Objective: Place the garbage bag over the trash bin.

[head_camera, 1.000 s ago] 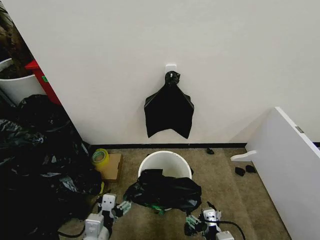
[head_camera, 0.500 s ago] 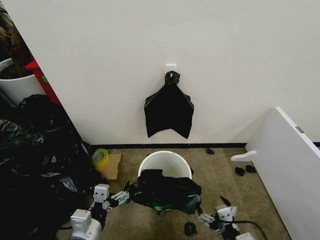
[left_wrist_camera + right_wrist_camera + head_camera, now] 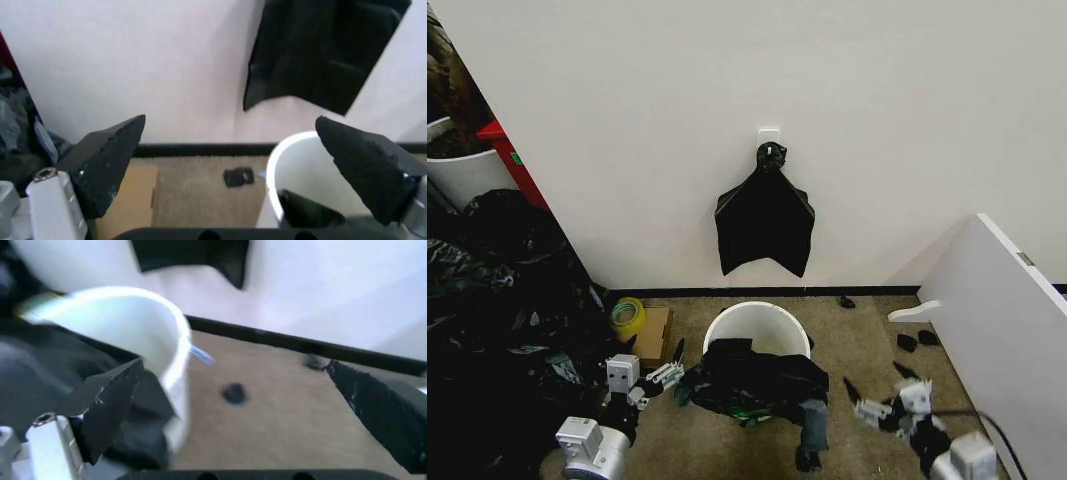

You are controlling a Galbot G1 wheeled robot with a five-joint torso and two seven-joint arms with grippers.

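Trash bin [image 3: 757,322] upright on the carpet floor [image 3: 867,345] near the wall, rim up, mouth open toward the head camera. Garbage bag [image 3: 752,385] slumped over the near side of the rim, bunched and spilling down the front wall to the floor, far half of the rim bare; not yet pulled over the bin. Bag's long axis roughly left to right across the front of the bin, with one loose tail hanging low on the right side. Left end effector [image 3: 672,372] just beside the bag's left edge, fingers spread wide, pointing forward at the wall, nothing held; contact with the plastic hard to confirm. Left wrist view: both black fingers [image 3: 110,160] well apart, bin rim [image 3: 293,150] and wall ahead between them, nothing clamped. Right end effector [image 3: 867,400] off to the bag's right, apart from it, blurred in the head view. Right wrist view: fingers [image 3: 107,400] spread wide, empty, bin wall [image 3: 133,325] and draped bag [image 3: 47,375] ahead on one side. Left arm clearly nearer to the bag; right arm well apart from it. Likely step: right arm reaching over to the bin's mouth, left arm staying beside the bag. Flat black bundle [image 3: 765,215] hung on the wall above, sack heap [image 3: 497,300] at left, both unrelated.
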